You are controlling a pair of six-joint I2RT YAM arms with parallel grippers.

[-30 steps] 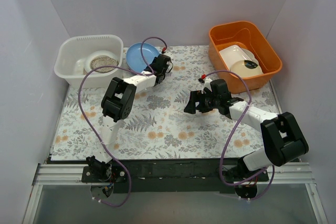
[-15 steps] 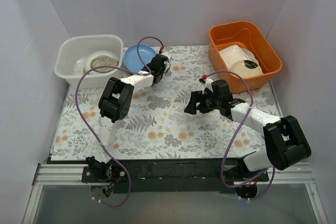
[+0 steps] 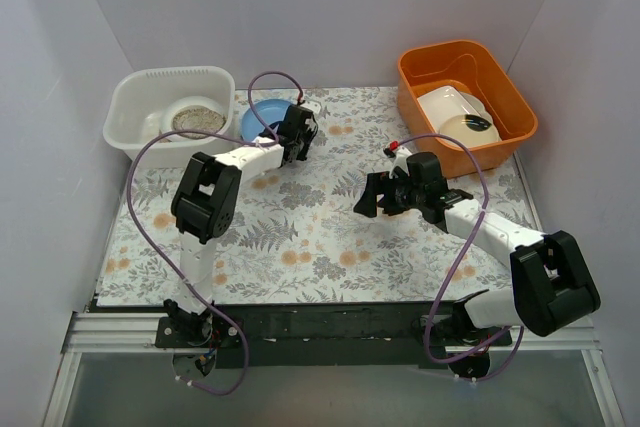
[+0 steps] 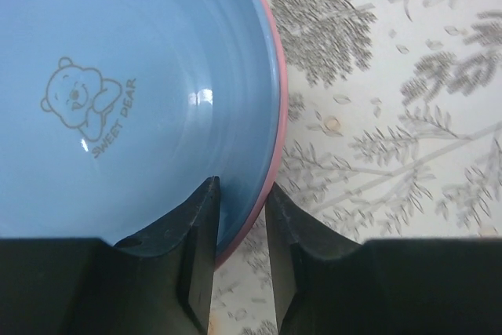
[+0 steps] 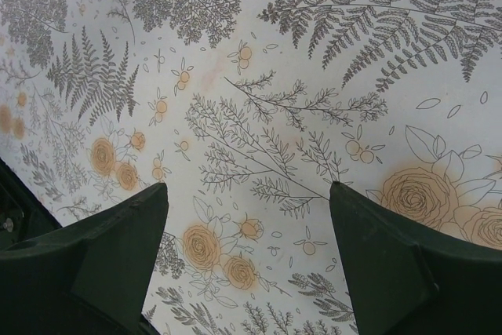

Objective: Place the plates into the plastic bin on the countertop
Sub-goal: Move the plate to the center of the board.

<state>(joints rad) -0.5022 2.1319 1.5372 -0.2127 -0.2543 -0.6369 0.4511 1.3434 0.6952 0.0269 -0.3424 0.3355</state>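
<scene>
A blue plate (image 3: 258, 123) with a pink edge and a bear print (image 4: 118, 76) lies on the countertop (image 3: 320, 237), right beside the plastic bin (image 3: 170, 77). My left gripper (image 3: 284, 130) (image 4: 241, 194) has its jaws astride the plate's near rim, one finger inside the bowl and one outside, pressed close to it. Another plate (image 3: 194, 119) with a speckled centre lies inside the bin. My right gripper (image 3: 362, 197) (image 5: 247, 194) hangs open over the middle of the countertop, with only the leaf print between its fingers.
An orange tub (image 3: 430, 62) stands at the back right with a white rectangular dish (image 3: 448, 105) and a cream dish with a black blob (image 3: 472, 127) in it. White walls close in the left, back and right sides.
My left gripper has narrowed on the blue plate's rim and shifted slightly toward the front, the plate moving with it. The right gripper has barely moved.
</scene>
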